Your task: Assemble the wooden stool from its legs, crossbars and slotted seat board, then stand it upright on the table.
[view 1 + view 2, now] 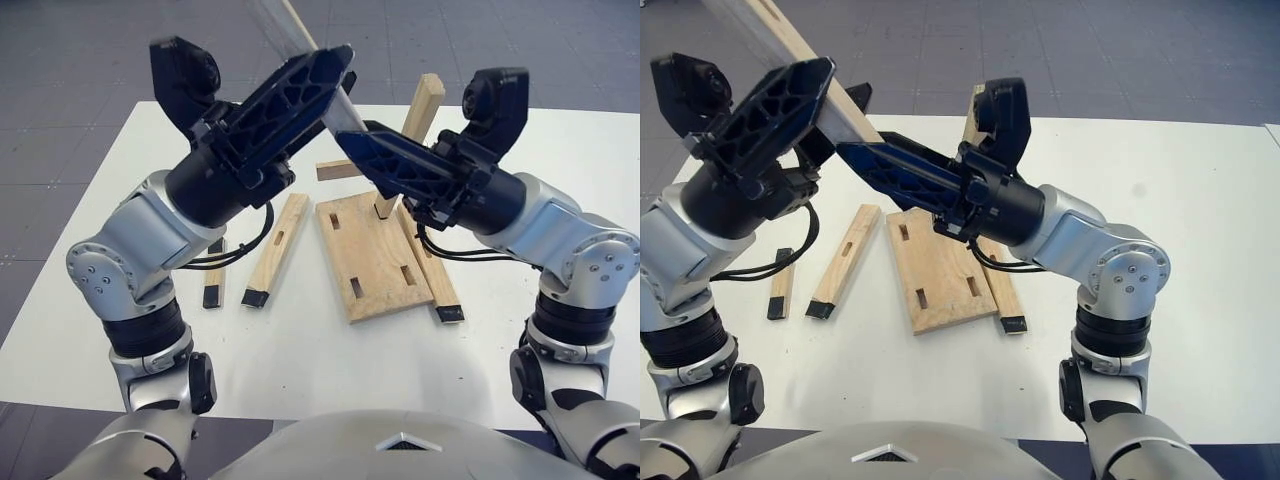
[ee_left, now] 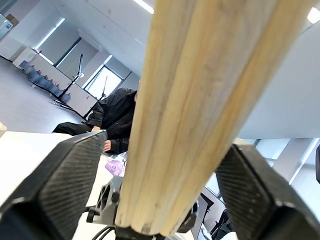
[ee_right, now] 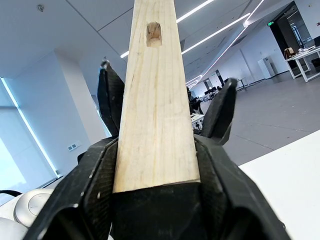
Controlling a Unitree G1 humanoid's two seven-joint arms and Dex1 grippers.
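Head views first: long leg (image 1: 765,25) slanting up and away over the desk (image 1: 1200,250), black-capped end clamped in the right tool (image 1: 865,155), left tool (image 1: 820,75) set round the same leg higher up. Beneath, slotted board (image 1: 945,260) flat on the desk, an upright (image 1: 423,108) standing on it near the far edge, slightly tilted, just beyond the right tool; spare leg (image 1: 845,255) lying left of the board, second spare (image 1: 1002,290) along its right edge. Looks like a hand-over or re-grip ahead of socketing. Press the left tool squarely onto the flat faces before easing the right; keep the long free end from swinging; steer clear of the upright, probably easy to knock over; then lower the black-capped end straight into a free slot, no levering. Left wrist next: pale, straight-grained wood passing between the ribbed pads (image 2: 60,185), daylight showing on one side, so judged loose rather than gripping. Right wrist last: square-edged leg running straight out from firmly closed jaws, black cap seated deep between them, one small mortise (image 3: 153,32) facing the camera; worth turning toward the crossbar side before seating.
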